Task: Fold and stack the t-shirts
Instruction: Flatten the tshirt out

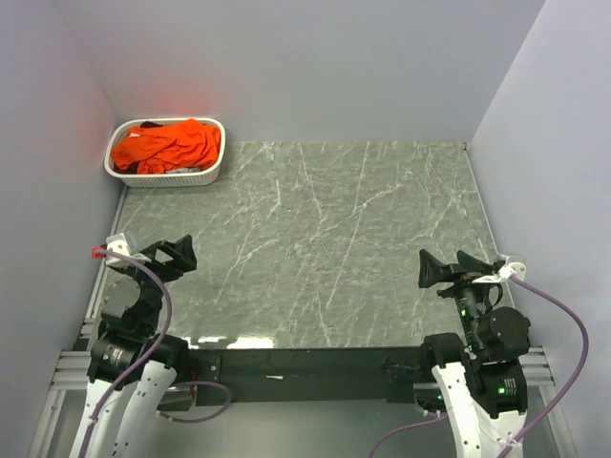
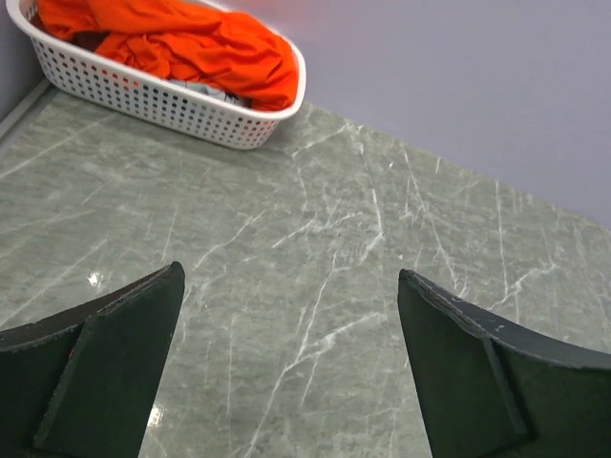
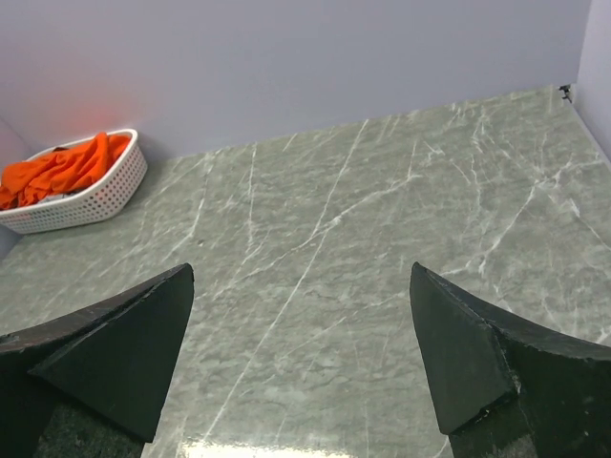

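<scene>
Orange cloth is what you will spot first: the bright orange short-sleeved t-shirt [image 1: 167, 145] lies crumpled in a loose heap inside the white lattice plastic basket [image 1: 160, 178], bulging a little above its rim; it is unfolded. A sliver of darker cloth [image 2: 91, 40] shows under the orange at the basket's edge in your left wrist view; you cannot tell from here what garment it is. A pale scrap also peeks out beneath the orange on the basket's nearer side.

The basket sits on the grey-green marbled tabletop [image 1: 334, 239], pushed against the pale lilac wall [image 1: 286, 67] behind it; the slab spreads out from the basket toward the arms and away to its right.

Your left gripper [image 1: 170, 254] hangs well short of the basket, on the arm-base side of it and almost in line with it; its two dark fingers stand wide apart with only bare marble between them, and they grasp nothing. Your right gripper [image 1: 444, 263] is farther still from the basket, across the slab on the opposite side; its jaws are likewise spread fully and hold nothing. Neither gripper touches the basket or the cloth in it.
</scene>
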You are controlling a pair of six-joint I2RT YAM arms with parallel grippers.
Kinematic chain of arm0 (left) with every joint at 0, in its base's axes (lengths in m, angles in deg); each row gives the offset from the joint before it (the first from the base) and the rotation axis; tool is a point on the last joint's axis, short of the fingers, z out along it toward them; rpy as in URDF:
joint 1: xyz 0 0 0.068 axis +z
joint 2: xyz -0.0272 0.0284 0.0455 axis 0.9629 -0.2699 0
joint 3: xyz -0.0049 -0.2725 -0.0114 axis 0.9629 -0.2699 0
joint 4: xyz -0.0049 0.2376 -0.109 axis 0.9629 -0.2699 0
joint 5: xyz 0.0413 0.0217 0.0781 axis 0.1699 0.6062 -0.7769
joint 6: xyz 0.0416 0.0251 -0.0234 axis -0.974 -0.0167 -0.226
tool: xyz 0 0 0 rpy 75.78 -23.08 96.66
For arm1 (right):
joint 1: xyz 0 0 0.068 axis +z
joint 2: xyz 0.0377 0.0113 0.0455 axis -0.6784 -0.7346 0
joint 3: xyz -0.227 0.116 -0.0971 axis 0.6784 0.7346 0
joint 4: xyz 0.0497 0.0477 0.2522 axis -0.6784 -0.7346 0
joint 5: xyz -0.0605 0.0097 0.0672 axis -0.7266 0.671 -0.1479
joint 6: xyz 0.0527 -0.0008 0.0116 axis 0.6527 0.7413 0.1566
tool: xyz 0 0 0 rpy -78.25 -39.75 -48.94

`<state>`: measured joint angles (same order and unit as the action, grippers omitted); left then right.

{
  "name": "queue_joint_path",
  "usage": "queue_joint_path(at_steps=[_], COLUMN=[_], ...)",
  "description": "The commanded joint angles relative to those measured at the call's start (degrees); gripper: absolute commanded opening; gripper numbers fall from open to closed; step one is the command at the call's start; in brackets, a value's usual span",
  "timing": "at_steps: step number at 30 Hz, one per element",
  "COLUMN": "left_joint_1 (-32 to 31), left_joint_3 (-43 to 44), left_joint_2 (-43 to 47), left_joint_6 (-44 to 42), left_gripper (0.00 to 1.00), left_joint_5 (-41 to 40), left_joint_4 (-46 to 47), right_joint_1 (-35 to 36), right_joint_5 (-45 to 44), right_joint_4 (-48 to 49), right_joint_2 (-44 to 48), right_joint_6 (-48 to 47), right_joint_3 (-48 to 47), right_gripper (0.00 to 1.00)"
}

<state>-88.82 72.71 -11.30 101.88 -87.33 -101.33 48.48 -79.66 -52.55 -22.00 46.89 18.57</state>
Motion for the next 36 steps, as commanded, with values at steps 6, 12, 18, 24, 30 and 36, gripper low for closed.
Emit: queue_joint_path(at_steps=[6, 12, 18, 24, 30, 36], left_joint_1=[0.2, 0.2, 0.4, 2.4, 7.3, 10.6], left_joint_3=[4.2, 13.9, 29.7, 47.5, 62.2, 73.0], left_joint_2=[-17.9, -36.4, -58.5, -80.7, -98.2, -111.2], left_joint_6=[1.0, 0.8, 0.4, -2.7, -3.0, -3.5], left_gripper=[0.99, 0.99, 0.99, 0.99, 0.97, 0.90], left_joint_5=[0.4, -4.3, -10.3, -13.5, -14.9, -14.2], left_joint_4=[3.7, 7.6, 6.9, 5.7, 5.0, 5.3], right_joint_1=[2.7, 3.9, 5.2, 5.9, 6.2, 6.5], right_joint_5=[-2.5, -4.0, -4.8, -5.8, -5.9, -4.1], right_joint_4=[0.6, 0.3, 0.0, -0.2, -0.3, 0.1], right_joint_2=[8.4, 9.4, 10.0, 10.4, 10.3, 8.9], right_joint_6=[1.4, 1.7, 2.0, 2.3, 2.5, 1.9], right_joint_3=[0.9, 1.1, 1.3, 1.4, 1.5, 1.6], right_gripper=[1.00, 1.00, 1.00, 1.00, 1.00, 1.00])
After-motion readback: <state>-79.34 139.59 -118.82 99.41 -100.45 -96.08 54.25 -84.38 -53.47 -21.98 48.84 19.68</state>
